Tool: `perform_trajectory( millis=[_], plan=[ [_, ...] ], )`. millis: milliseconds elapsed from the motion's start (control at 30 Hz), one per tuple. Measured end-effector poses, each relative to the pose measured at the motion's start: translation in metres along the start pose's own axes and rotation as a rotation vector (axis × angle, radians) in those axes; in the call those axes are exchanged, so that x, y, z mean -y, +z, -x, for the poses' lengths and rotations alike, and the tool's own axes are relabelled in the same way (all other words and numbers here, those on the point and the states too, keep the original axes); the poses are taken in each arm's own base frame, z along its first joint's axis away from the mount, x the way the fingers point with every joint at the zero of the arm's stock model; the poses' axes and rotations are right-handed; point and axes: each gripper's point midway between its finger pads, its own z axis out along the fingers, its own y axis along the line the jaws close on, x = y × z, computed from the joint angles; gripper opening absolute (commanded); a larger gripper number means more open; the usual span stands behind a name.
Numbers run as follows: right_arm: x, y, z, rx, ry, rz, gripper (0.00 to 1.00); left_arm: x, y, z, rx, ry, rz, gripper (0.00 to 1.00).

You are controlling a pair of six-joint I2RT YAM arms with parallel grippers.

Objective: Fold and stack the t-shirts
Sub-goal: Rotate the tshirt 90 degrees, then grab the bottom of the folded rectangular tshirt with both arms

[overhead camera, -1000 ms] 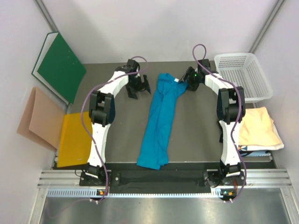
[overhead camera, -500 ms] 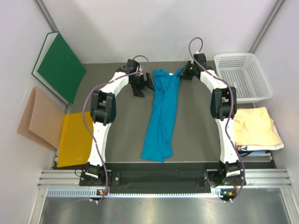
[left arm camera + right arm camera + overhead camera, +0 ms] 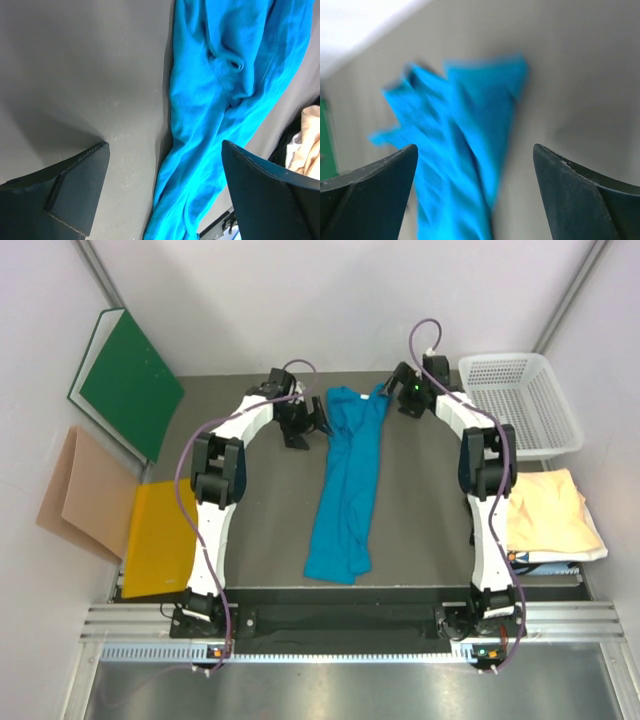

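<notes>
The teal-blue t-shirt (image 3: 345,485) lies bunched in a long narrow strip down the middle of the table, collar end at the far side. My left gripper (image 3: 306,426) hovers open just left of its upper part. In the left wrist view the teal-blue t-shirt (image 3: 215,100) runs between the spread fingers, nearer the right one, with the left gripper (image 3: 164,146) empty. My right gripper (image 3: 393,398) is open at the shirt's far right corner. The right wrist view is blurred, with the teal-blue t-shirt (image 3: 460,110) below the open right gripper (image 3: 474,148). The cream t-shirt (image 3: 548,512) lies folded at the right edge.
A white mesh basket (image 3: 522,400) stands at the far right. A green board (image 3: 130,380) leans at the far left, with a tan-pink paper sheet (image 3: 78,490) and a yellow envelope (image 3: 160,540) below it. A black strip (image 3: 340,618) runs along the near edge.
The right gripper pulled the teal shirt's corner toward the far edge, then opened and let go. The left gripper shifted slightly right toward the shirt.
</notes>
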Motion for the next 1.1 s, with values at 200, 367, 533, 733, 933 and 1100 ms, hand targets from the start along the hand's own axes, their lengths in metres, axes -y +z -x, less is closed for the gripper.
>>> perform_trajectory(
  millis=[200, 367, 533, 733, 933, 1100],
  plan=[
    [0.007, -0.073, -0.045, -0.110, -0.057, -0.072, 1.00, -0.007, -0.009, -0.021, -0.036, -0.001, 0.011, 0.99],
    [-0.015, -0.143, -0.067, -0.144, -0.121, -0.034, 1.00, -0.011, -0.015, -0.037, -0.074, 0.008, 0.014, 0.99],
    [-0.014, -0.194, -0.118, -0.276, -0.177, -0.040, 0.90, -0.020, -0.026, -0.061, -0.120, 0.013, 0.041, 0.99],
    [-0.013, -0.242, -0.224, -0.532, -0.282, -0.082, 0.70, -0.033, -0.043, -0.103, -0.183, -0.027, 0.068, 0.99],
    [-0.005, -0.294, -0.325, -0.771, -0.343, -0.084, 0.67, -0.046, -0.061, -0.143, -0.230, -0.078, 0.108, 0.99],
    [0.009, -0.316, -0.363, -0.862, -0.339, -0.131, 0.66, -0.049, -0.082, -0.160, -0.223, -0.082, 0.143, 0.99]
  ],
)
